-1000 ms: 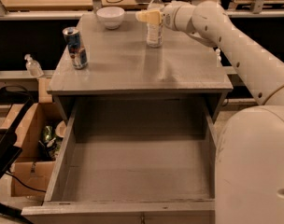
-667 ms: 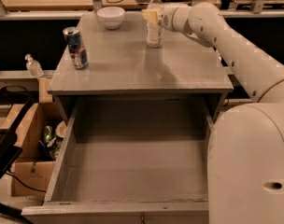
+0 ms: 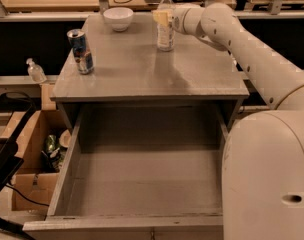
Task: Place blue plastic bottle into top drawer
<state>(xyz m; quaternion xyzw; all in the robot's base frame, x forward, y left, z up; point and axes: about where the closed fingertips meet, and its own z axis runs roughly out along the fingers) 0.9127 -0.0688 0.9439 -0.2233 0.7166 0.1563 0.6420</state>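
Observation:
The blue plastic bottle (image 3: 165, 30), clear with a white cap and a pale label, stands upright at the back of the grey cabinet top (image 3: 142, 69). My gripper (image 3: 162, 18) reaches in from the right at the height of the bottle's label, right at the bottle. The top drawer (image 3: 142, 179) is pulled wide open below the cabinet top, and nothing shows inside it.
A blue drinks can (image 3: 81, 51) stands at the left of the cabinet top. A white bowl (image 3: 118, 18) sits at the back left. A small clear pump bottle (image 3: 36, 71) is on a ledge at the left. A cardboard box (image 3: 29, 176) sits on the floor at the left.
My arm's white body takes up more of the right side of the view. The gripper stays at the bottle, and the bottle, can and bowl have not moved.

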